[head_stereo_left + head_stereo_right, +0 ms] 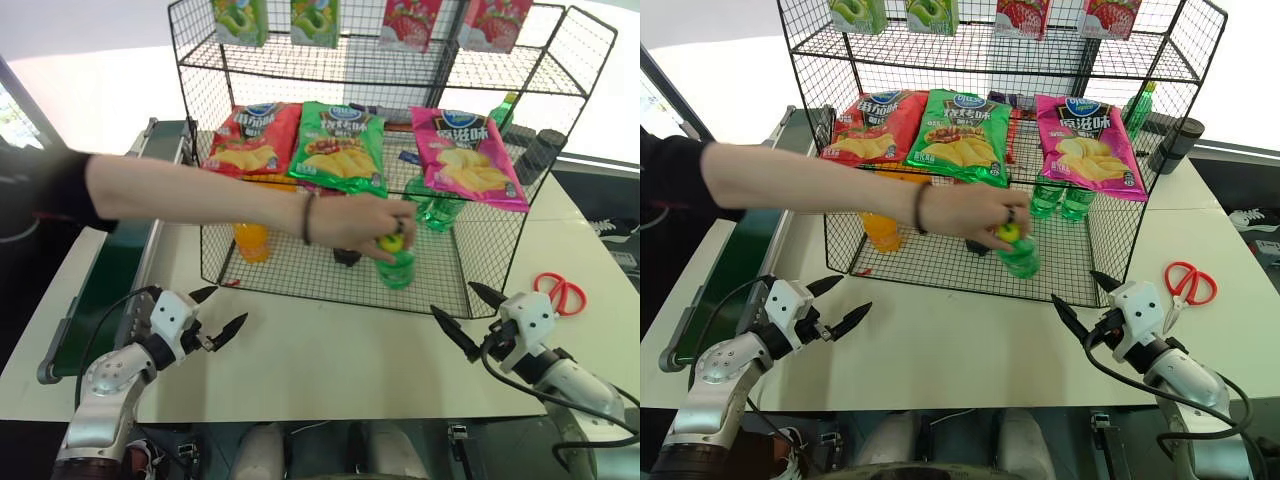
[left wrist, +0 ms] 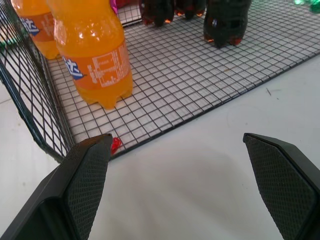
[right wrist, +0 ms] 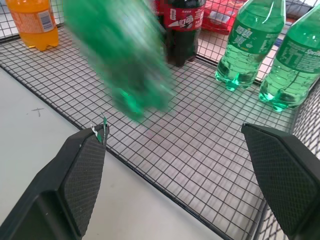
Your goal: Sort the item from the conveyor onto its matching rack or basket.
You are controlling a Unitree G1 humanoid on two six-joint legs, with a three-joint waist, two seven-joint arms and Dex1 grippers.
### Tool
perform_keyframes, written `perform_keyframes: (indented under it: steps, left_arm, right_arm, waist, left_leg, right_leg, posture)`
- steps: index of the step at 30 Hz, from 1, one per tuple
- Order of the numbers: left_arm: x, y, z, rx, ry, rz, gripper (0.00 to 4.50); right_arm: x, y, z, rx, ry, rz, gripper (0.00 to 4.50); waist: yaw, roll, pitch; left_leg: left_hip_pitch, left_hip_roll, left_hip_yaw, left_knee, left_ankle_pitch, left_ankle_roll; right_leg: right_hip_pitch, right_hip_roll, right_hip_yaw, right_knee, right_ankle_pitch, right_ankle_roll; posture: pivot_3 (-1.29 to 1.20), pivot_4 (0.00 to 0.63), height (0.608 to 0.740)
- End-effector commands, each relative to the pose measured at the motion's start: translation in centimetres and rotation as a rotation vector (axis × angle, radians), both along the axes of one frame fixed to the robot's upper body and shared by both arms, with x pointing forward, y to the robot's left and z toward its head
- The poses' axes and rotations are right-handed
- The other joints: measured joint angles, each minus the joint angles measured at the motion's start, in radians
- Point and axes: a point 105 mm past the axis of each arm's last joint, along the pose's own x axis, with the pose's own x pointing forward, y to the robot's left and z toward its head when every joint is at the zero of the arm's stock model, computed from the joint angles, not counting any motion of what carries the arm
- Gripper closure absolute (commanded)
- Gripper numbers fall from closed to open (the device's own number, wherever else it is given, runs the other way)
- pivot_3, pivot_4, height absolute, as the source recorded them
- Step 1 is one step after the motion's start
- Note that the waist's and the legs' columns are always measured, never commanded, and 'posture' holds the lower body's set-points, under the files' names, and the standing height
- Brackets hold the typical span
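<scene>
Green soda bottle (image 1: 397, 266) with yellow cap in the wire basket (image 1: 300, 268) at the foot of the black rack, gripped at the cap by a person's hand (image 1: 372, 222) reaching across from the robot's left; blurred in the right wrist view, so probably moving. Left gripper (image 1: 220, 312) low over the white table (image 1: 330, 350) near the basket's front corner, jaws wide and empty; right gripper (image 1: 468, 315) likewise wide and empty, just short of the basket's front edge. Dark green conveyor (image 1: 105, 290) off to the left, no bottle seen on its visible stretch. Orange drink bottles (image 2: 92, 55) and dark cola bottles (image 2: 225, 22) standing further in; two more green bottles (image 3: 250, 42) upright at the far right; red-handled scissors (image 1: 560, 292) lying beside the right arm.

Risks, as judgement: any forward reach now likely to strike the person's arm or wrist; open fingertips could snag the mesh wall; a nudged bottle might topple its neighbours; safest to hold off while the hand is in the basket.
</scene>
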Motion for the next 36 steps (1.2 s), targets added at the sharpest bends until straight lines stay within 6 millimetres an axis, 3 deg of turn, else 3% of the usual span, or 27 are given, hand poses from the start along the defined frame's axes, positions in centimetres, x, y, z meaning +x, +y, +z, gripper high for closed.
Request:
perform_keyframes:
  steps: [1,12,20,30,36]
  left_arm:
    - [0.1,-0.4,0.4,0.002,-0.024,-0.017,0.00]
    - [0.0,-1.2,0.7,0.004,-0.033,-0.039,0.00]
    - [1.3,-0.7,3.2,-0.042,-0.090,0.023,0.00]
    - [2.5,4.2,7.4,-0.219,-0.158,0.300,0.00]
    - [3.2,9.2,6.1,-0.232,-0.108,0.578,0.00]
  right_arm:
    - [0.3,0.2,1.0,0.001,-0.051,-0.001,0.08]
    - [0.4,0.6,1.1,0.011,-0.053,0.014,0.08]
    - [0.6,0.7,1.4,0.011,-0.055,0.025,0.08]
    - [1.5,1.5,1.4,0.016,-0.050,0.070,0.08]
    - [2.1,2.6,1.6,0.029,-0.064,0.116,0.08]
  waist:
    - [0.000,0.000,0.000]
    - [0.000,0.000,0.000]
    - [0.000,0.000,0.000]
    - [-0.001,0.000,0.000]
    - [0.001,-0.001,0.000]
  left_leg:
    - [0.000,0.000,0.000,0.000,0.000,0.000]
    - [0.000,0.000,0.000,0.000,0.000,0.000]
    - [0.000,0.000,0.000,0.000,0.000,0.000]
    - [0.000,0.000,0.000,0.000,0.000,0.000]
    - [0.000,0.000,0.000,0.000,0.000,0.000]
  right_leg:
    - [0.000,0.000,0.000,0.000,0.000,0.000]
    - [0.000,0.000,0.000,0.000,0.000,0.000]
    - [0.000,0.000,0.000,0.000,0.000,0.001]
    - [0.000,0.000,0.000,0.000,0.002,0.003]
    - [0.000,0.001,0.000,0.000,0.002,0.003]
  posture:
    - [0.00,0.150,0.740]
    - [0.00,0.150,0.740]
    - [0.00,0.150,0.740]
    - [0.00,0.150,0.740]
    - [0.00,0.150,0.740]
